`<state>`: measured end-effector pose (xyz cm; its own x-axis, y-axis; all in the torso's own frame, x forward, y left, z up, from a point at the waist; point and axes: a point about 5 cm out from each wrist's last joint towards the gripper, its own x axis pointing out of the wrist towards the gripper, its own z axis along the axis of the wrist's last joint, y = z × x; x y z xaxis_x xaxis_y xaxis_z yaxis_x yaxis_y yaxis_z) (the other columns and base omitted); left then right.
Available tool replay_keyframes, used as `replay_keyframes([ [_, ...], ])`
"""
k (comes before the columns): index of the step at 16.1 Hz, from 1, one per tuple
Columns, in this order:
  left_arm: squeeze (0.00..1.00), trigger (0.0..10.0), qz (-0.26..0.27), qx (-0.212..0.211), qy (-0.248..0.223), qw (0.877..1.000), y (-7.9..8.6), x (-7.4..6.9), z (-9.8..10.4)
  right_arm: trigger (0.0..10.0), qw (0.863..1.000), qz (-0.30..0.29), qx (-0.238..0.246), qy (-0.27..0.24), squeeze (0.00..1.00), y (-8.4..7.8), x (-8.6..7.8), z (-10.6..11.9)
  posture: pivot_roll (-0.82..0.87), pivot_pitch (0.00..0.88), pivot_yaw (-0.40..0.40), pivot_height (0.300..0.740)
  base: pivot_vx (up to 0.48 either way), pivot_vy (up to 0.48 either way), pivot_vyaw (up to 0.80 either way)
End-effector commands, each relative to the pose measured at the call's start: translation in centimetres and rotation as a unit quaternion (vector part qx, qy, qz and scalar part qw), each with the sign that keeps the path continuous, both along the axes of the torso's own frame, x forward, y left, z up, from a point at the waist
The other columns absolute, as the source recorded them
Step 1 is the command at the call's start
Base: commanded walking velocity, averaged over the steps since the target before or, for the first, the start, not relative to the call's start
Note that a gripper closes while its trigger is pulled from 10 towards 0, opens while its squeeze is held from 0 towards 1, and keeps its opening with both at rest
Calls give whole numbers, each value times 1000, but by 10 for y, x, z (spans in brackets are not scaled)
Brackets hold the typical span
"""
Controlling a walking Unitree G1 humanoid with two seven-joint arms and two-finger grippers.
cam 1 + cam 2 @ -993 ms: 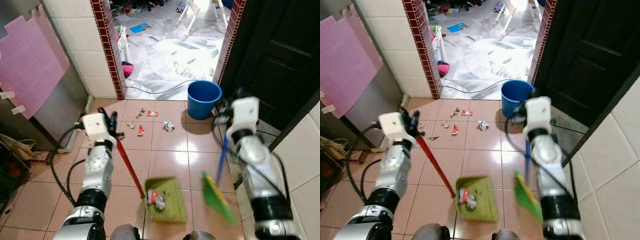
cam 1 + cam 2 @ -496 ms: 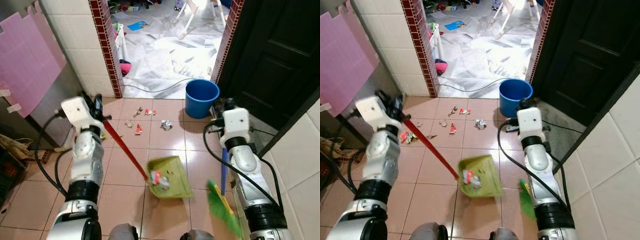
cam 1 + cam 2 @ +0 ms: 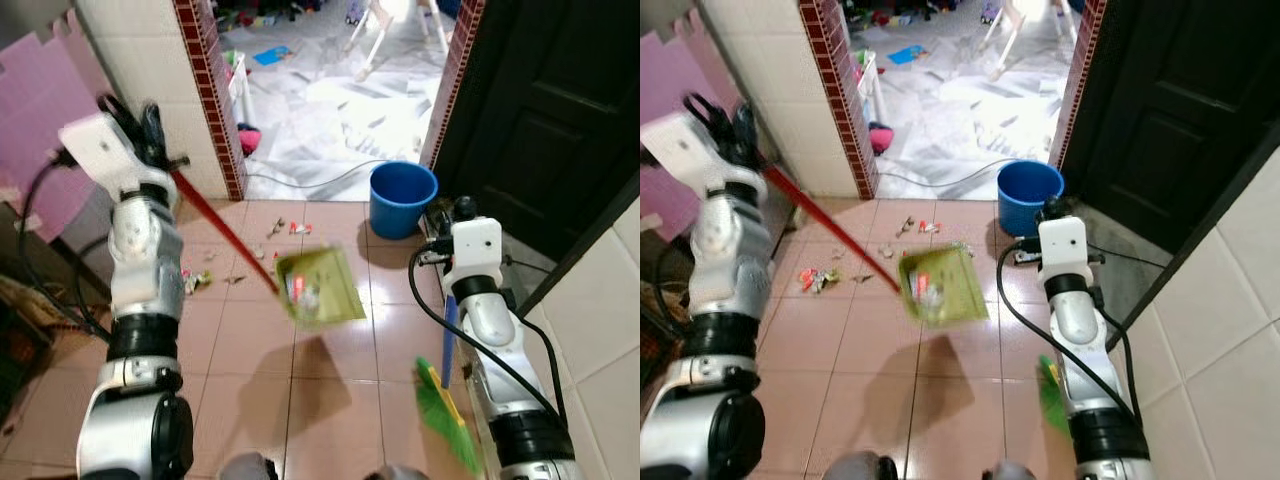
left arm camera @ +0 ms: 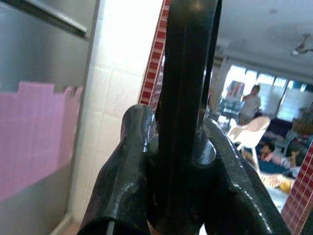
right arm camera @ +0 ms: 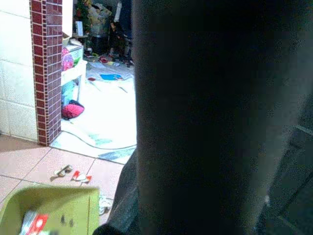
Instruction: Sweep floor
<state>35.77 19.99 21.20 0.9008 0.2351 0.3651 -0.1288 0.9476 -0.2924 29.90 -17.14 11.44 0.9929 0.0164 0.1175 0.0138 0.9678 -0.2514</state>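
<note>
A green dustpan with scraps of litter in it hangs tilted above the tiled floor, short of the blue bucket. Its long red handle runs up to my left gripper, which is raised high by the brick pillar and shut on it; the left wrist view shows the fingers clamped round the dark handle end. My right gripper is shut on the blue broom handle. The broom's green bristles rest on the floor beside my right arm. Loose litter lies before the doorway.
More scraps lie on the floor at the left near a tangle of cables. A red brick pillar and a dark door frame the doorway. A cable crosses the threshold into a cluttered room beyond.
My left arm has lifted the dustpan off the floor and swung it up and forward toward the bucket. The broom has drawn back beside my right arm.
</note>
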Motion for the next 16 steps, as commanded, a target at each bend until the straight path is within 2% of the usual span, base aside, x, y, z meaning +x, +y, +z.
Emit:
replay_keyframes([
  [1, 0, 10000, 12, -14, -40, 999, 6, -2, 21, 10000, 1000, 10, -2, -26, 0, 4, 3, 10, -110, 0, 65, 740, 394, 274, -675],
  [4, 0, 10000, 10, -18, -40, 999, 2, -3, 21, 10000, 999, 17, -6, -29, 0, 7, 3, 11, -111, 0, 64, 740, 394, 273, -702],
  [7, 0, 10000, 10, -24, -49, 998, 1, -2, 27, 10000, 999, 20, -6, -27, 0, 8, 3, 9, -109, 0, 61, 740, 394, 275, 0],
  [11, 0, 10000, 18, -33, -76, 996, 2, 2, 48, 10000, 999, 30, -10, -21, 0, 12, 3, 7, -108, 0, 60, 740, 395, 272, 0],
  [14, 0, 10000, 9, -33, -75, 997, -3, 3, 48, 10000, 999, 31, -11, -22, 0, 13, 4, 7, -110, 0, 61, 740, 480, 0, -754],
  [16, 0, 10000, -4, -37, -67, 997, -9, 3, 42, 10000, 999, 31, -10, -22, 0, 14, 3, 6, -108, 0, 66, 740, 480, 0, 0],
])
